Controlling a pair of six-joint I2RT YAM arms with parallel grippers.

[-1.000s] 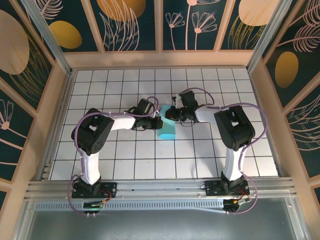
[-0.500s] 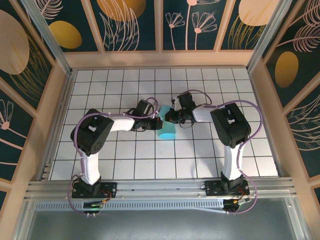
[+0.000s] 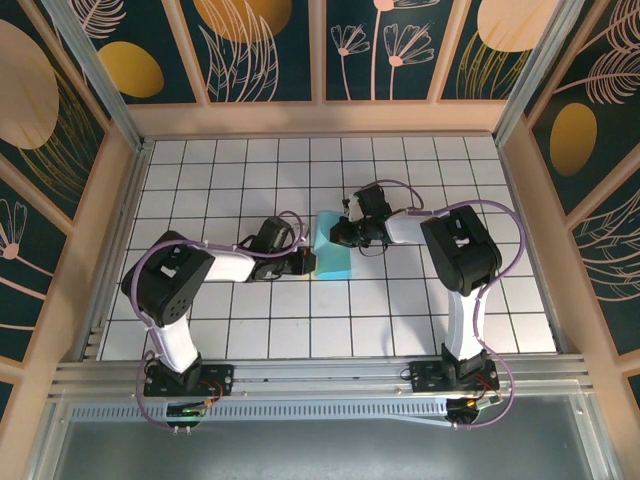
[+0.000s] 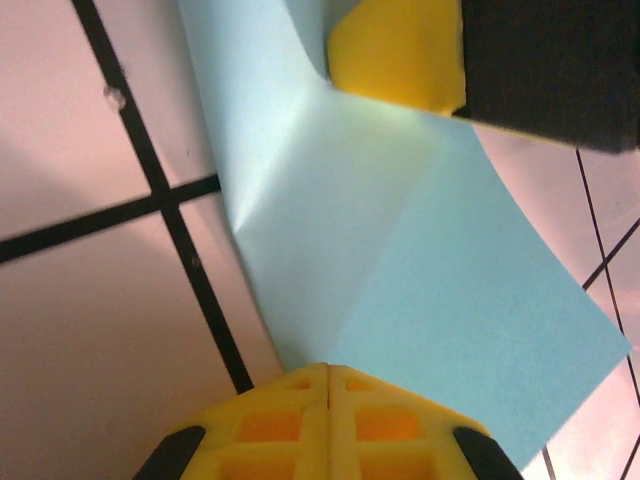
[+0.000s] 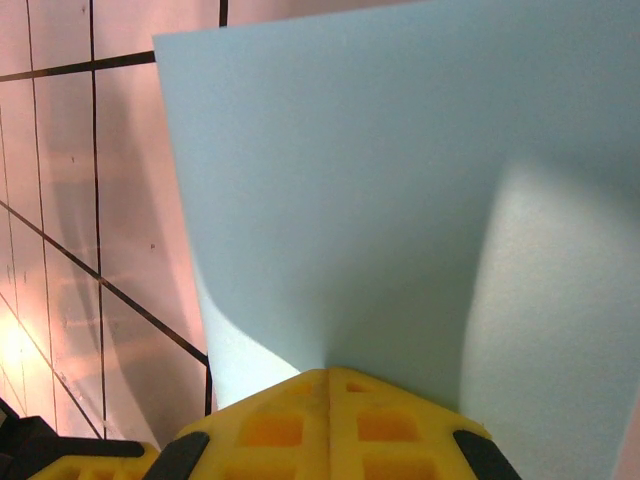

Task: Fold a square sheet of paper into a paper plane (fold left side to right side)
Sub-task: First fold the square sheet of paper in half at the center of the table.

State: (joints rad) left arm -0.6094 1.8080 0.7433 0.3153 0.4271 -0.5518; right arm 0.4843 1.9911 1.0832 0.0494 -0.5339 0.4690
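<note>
Paper (image 3: 333, 258): in middle of table (image 3: 230, 160), left part curled up.
Left gripper (image 3: 307, 262): jaws closed, pinching left edge of paper.
Right gripper (image 3: 336, 233): jaws closed, pinching far part of paper.

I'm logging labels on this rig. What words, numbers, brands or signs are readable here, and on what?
None readable. The paper is plain blue, the grid tiles carry only black lines, the wall panels only plant drawings. Any marking on the arm bases is too small to tell.
</note>
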